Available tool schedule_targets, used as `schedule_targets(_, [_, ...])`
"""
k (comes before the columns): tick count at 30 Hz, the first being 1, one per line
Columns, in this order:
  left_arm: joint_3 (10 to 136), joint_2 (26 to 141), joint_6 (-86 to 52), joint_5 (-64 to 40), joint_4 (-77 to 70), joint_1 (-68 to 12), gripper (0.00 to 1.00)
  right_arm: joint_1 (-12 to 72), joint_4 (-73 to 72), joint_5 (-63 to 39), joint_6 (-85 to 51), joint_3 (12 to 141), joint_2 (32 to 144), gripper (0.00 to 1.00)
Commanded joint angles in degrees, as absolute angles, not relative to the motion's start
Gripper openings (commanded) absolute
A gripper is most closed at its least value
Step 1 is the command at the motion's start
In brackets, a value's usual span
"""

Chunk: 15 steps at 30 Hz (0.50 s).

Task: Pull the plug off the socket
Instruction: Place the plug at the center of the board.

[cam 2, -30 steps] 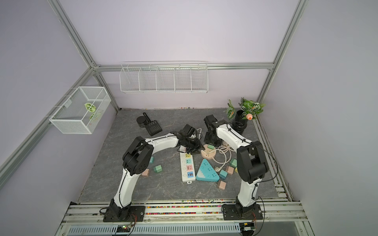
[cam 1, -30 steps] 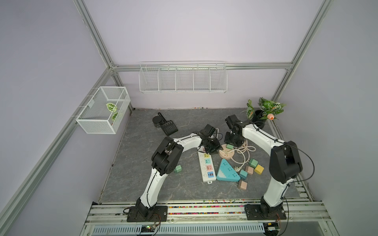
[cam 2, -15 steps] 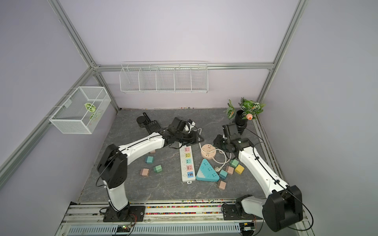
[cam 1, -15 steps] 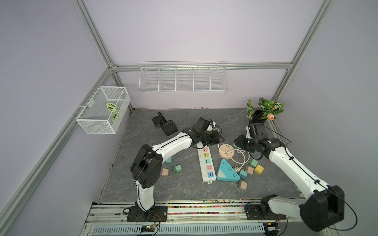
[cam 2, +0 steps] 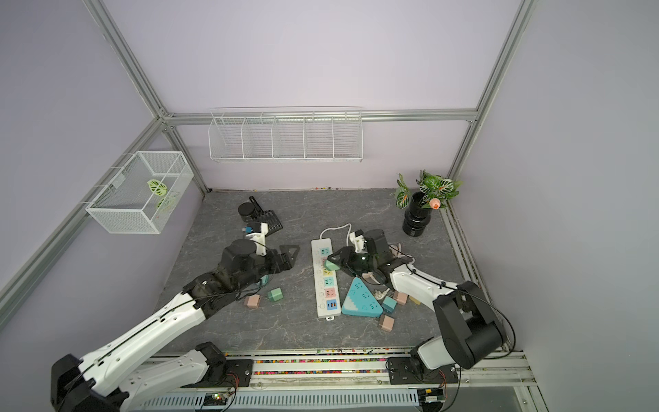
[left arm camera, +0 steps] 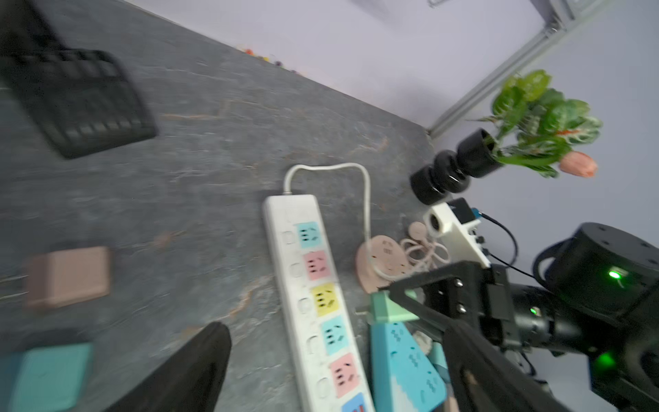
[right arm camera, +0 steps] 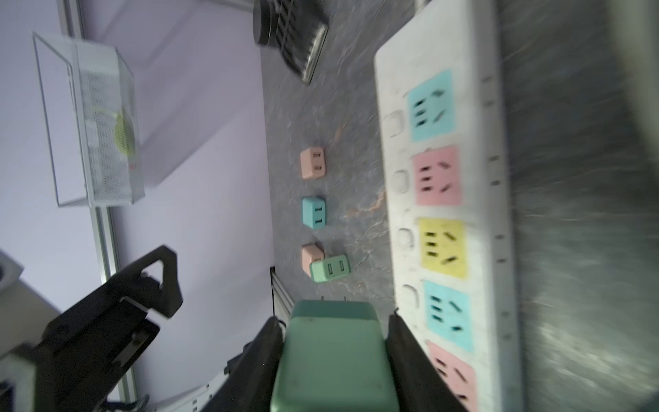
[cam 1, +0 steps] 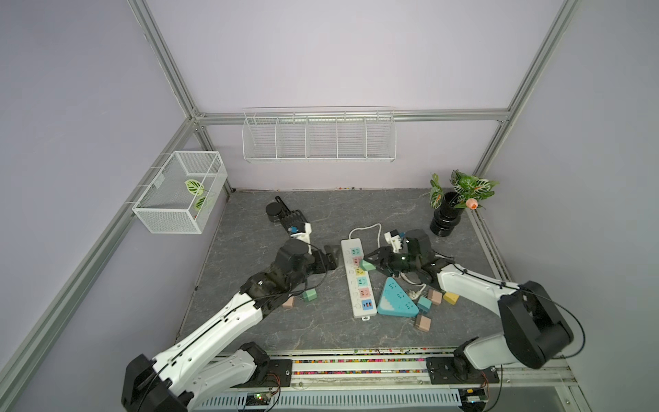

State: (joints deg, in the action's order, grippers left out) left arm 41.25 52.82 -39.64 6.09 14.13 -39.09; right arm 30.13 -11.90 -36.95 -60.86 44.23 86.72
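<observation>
The grey worktop [cam 1: 271,314] was the biggest thing. A long white power strip [cam 1: 357,285] lay in the middle of it, running from far to near. Every coloured socket that showed on it looked empty. A blue three-cornered socket block [cam 1: 396,303] lay just right of the strip's near end.

The left claw [cam 1: 331,257] sat just left of the strip with its jaws apart and nothing in them. The right claw [cam 1: 372,261] reached in from the right and was clamped on the green plug [right arm camera: 335,356]. The plug was held up over the strip's right edge, about halfway along it. Its two little pins [right arm camera: 322,298] stuck out in the air, not in any hole.

So I think the pulling step was done. Next, the right claw would need to carry the plug to a bare spot, set it down softly and let go. A small loose green plug [cam 1: 308,295] lay on the left.
</observation>
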Motion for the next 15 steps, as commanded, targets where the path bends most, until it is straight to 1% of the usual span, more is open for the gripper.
schedule_targets(1, [33.55, 45.23, -47.37, 10.34, 12.94, -34.41, 0.99, 35.06, -15.93, -37.73, -61.35, 49.05, 91.59, 0.3])
schedule_targets(6, [29.41, 35.15, -50.01, 14.93, 18.04, -33.14, 0.99, 41.24, -13.64, -36.65, -61.87, 56.9, 101.32, 0.31])
schedule_targets(10, [29.79, 31.73, -50.63, 18.43, 23.3, -33.16, 0.99, 44.41, -9.37, -36.17, -61.03, 64.74, 108.46, 0.32])
schedule_targets(15, [30.15, 29.76, -50.69, 18.99, 25.69, -33.13, 0.99, 45.26, -5.56, -35.39, -61.0, 71.71, 114.55, 0.33])
